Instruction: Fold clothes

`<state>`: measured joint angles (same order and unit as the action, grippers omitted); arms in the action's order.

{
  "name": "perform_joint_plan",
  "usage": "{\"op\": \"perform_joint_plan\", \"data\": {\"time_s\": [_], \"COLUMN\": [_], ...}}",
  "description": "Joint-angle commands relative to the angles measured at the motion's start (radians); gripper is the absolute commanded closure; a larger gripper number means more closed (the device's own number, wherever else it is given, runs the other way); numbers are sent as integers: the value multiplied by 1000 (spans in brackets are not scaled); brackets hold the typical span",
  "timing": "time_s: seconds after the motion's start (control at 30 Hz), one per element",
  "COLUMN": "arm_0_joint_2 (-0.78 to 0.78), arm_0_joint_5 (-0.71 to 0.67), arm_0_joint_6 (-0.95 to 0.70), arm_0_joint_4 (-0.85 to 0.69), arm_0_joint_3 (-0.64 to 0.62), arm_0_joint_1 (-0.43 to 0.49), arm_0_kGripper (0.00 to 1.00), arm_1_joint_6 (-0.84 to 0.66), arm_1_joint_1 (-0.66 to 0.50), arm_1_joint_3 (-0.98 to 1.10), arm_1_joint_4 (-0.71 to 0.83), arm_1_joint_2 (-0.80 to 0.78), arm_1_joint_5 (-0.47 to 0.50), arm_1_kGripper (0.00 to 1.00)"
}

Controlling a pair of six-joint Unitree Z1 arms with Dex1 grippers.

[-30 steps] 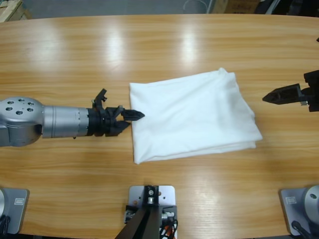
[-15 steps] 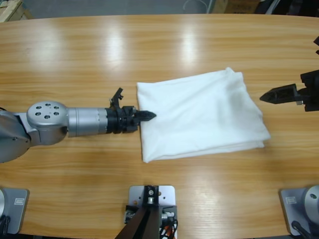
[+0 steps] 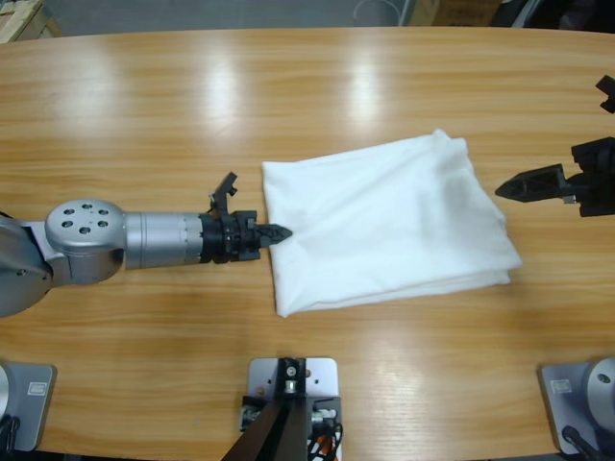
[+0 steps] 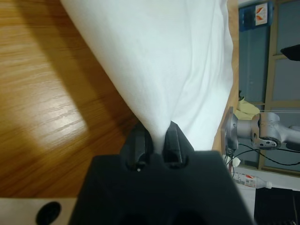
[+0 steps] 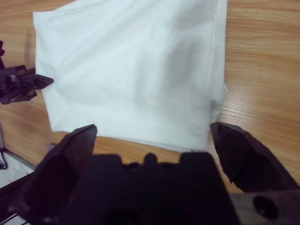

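The left gripper (image 3: 277, 232), entering from nine o'clock, has its jaws pinched together on the left edge of the T-shirt (image 3: 389, 221); the wrist view shows white cloth drawn into a tuck between them, apparently a hold for shifting the bundle. The T-shirt lies mid-table (image 3: 144, 106), folded to a compact, slightly skewed rectangle with stacked edges at four o'clock, lightly wrinkled. The right gripper (image 3: 509, 187), at three o'clock, hangs wide open, empty, just clear of the cloth.

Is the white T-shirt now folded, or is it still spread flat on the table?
Folded. The T-shirt lies as a compact rectangle with stacked layers along its lower right edge; no sleeves or collar show. The left gripper pinches its left edge.
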<state>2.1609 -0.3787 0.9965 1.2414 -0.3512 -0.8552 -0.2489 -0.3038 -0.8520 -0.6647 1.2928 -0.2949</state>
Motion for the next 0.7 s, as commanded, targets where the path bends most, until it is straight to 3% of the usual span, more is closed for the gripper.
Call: {"op": "perform_joint_plan", "data": {"time_s": [0.03,0.17,0.23,0.4,0.7], "arm_0_joint_2": [-31,-156,-236,-472,-532], "arm_0_joint_5": [-4,29,49,162,301], "arm_0_joint_6": [-9,-50,-63,-164,-380], "arm_0_joint_4": [-81,-275,-451,-1083,-1690], "arm_0_joint_3": [84,86,51,-136,-494], "arm_0_joint_1": [0,28,36,75,150], "arm_0_kGripper": [1000,1000,1000,1000,1000], "arm_1_joint_6": [-9,-9,-9,-9,-9], "arm_1_joint_1": [-9,-9,-9,-9,-9], "arm_1_joint_3": [33,34,33,30,30], "arm_1_joint_4": [14,16,16,19,29], "arm_1_joint_2": [40,48,53,71,94], "arm_1_joint_5": [-20,-20,-20,-20,-19], "arm_1_kGripper": [13,17,18,18,18]}}
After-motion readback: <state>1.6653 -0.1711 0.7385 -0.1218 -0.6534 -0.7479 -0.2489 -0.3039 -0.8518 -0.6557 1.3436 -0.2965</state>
